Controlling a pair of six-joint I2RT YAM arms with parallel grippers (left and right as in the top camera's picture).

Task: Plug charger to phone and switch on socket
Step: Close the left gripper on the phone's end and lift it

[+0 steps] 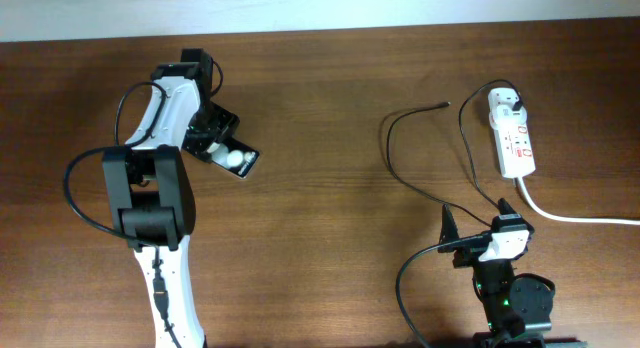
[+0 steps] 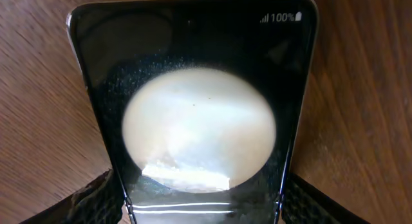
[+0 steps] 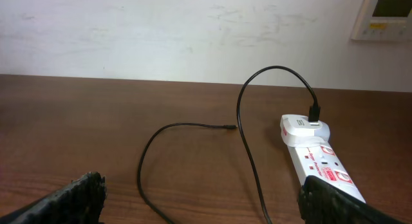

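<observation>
Overhead: phone (image 1: 243, 163) mostly hidden under left gripper (image 1: 224, 151), only right end showing

Left wrist view: phone's lower end cut off by bottom edge; big white oval shows in middle of dark screen; finger pads (image 2: 96, 199) seen only as dark corners

Right wrist view: right gripper (image 3: 199, 192) fingers cut by bottom edge; right finger covers near end of socket (image 3: 315, 156); charger (image 3: 243, 143) cable runs out bottom edge, connector tip too small to make out

Overhead: socket's white cord (image 1: 590, 219) leaves right edge; red markings too small to read
</observation>
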